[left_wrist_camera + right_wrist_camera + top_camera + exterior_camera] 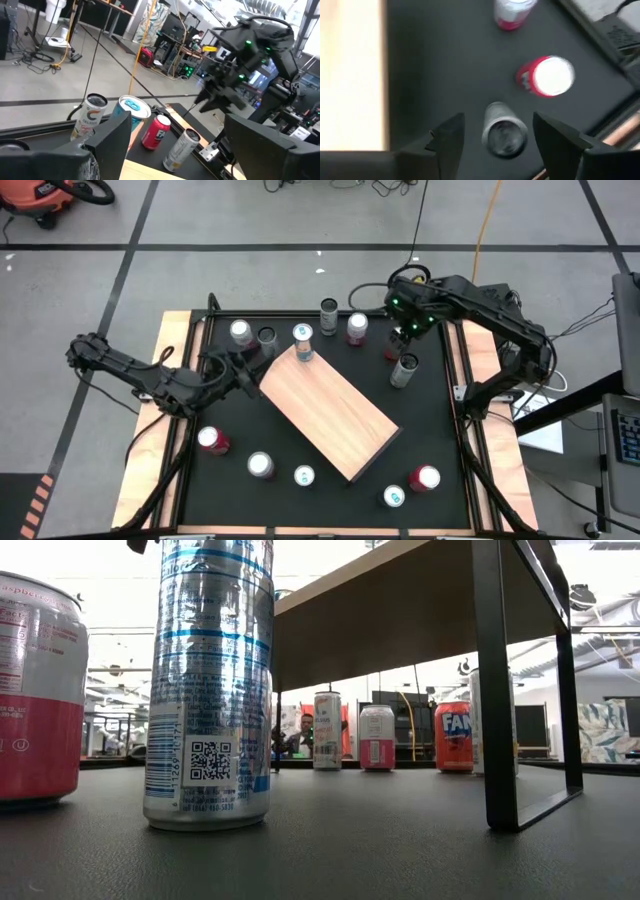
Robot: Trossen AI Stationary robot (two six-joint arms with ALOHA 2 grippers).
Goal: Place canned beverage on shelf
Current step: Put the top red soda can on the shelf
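The shelf (325,405) is a pale wooden slab on black legs (495,690), set slantwise mid-table. A blue-topped can (303,340) stands on its far corner. My right gripper (405,332) is open, hovering above a silver can (403,370) that stands on the black table near the right edge. In the right wrist view its fingers (445,142) stand to either side of the can's top (505,132), clear of it. My left gripper (243,367) is open and empty at the shelf's left corner. It also shows in the left wrist view (175,122).
A red can (392,345) stands just beyond the silver one. Several more cans stand along the far side (329,310) and the near side (304,476) of the table. Wooden strips (160,430) edge the table. In the low view two cans (210,690) stand close.
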